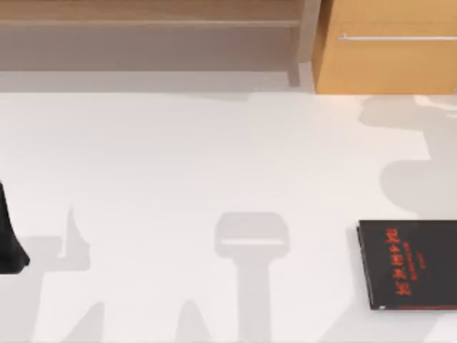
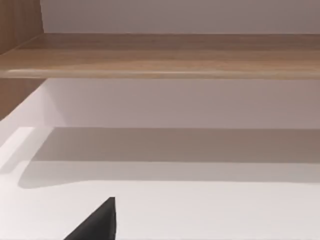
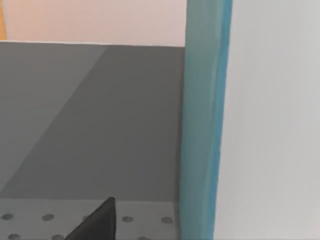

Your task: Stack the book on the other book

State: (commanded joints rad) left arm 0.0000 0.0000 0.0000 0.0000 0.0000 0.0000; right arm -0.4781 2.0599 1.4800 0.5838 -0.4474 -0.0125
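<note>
Right gripper [image 3: 102, 222]: one dark fingertip [image 3: 100, 220] in the right wrist view, close to the camera; how far open, or whether holding anything, cannot be told. Just past that fingertip, a grey perforated surface [image 3: 45, 217] with rows of small dots. Beside it, a tall teal book [image 3: 202, 120] standing as an upright band, a plain white face [image 3: 272, 120] adjoining it on one side; contact between fingertip and book not clear. Farther off, a dark grey panel [image 3: 90, 115], then a pale wall. Left gripper [image 2: 97, 225]: one dark fingertip in the left wrist view, over the white table [image 2: 200, 210]; opening likewise cannot be told. Beyond, a wooden shelf board [image 2: 165, 55] with shadow under it. From above: a dark part of the left arm [image 1: 8, 243] at the table's left edge, parked. Thin black book [image 1: 408, 264] with red lettering lying flat near the table's right edge, toward the front, partly cut off by the frame. Grey shadows across the bare table top [image 1: 178, 164]. At the far side, an open wooden shelf [image 1: 150, 21] on the left and a wooden cabinet front [image 1: 389, 64] with a metal bar handle [image 1: 396, 37] on the right.
</note>
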